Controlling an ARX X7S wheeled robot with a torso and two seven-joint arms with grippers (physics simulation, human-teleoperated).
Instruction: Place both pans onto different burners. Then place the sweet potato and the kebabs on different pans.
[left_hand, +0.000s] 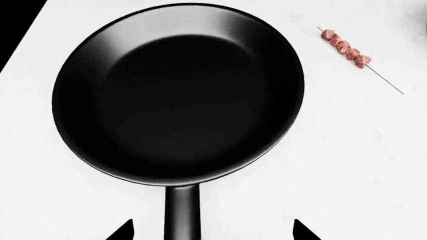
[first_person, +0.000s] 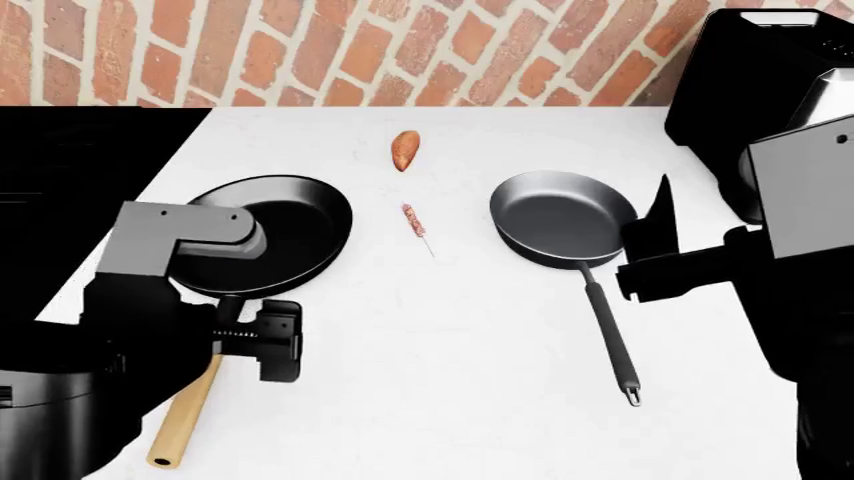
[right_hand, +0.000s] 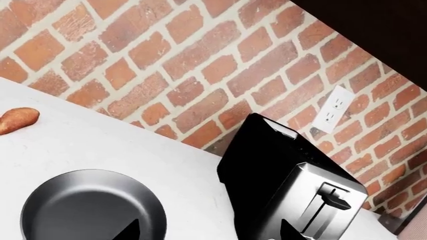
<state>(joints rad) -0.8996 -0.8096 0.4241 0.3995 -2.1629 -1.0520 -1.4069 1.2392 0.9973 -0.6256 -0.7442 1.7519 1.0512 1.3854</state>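
The black pan (first_person: 274, 232) with its light wooden handle (first_person: 184, 415) lies on the white counter at the left. My left gripper (first_person: 267, 340) hangs open over the handle's dark neck (left_hand: 181, 210), with one fingertip on each side and apart from it. The dark grey pan (first_person: 561, 215) with its thin black handle (first_person: 611, 335) lies at the right. My right gripper (first_person: 654, 238) is open by its right rim and holds nothing. The sweet potato (first_person: 406, 150) and the kebabs (first_person: 415, 220) lie between the pans. The range (first_person: 80, 150) shows only as a black area, so no burners can be made out.
A black and silver toaster (right_hand: 287, 185) stands at the counter's back right against the brick wall (first_person: 334, 50), below a wall outlet (right_hand: 331, 112). The range's black edge (left_hand: 17, 25) runs close beside the black pan.
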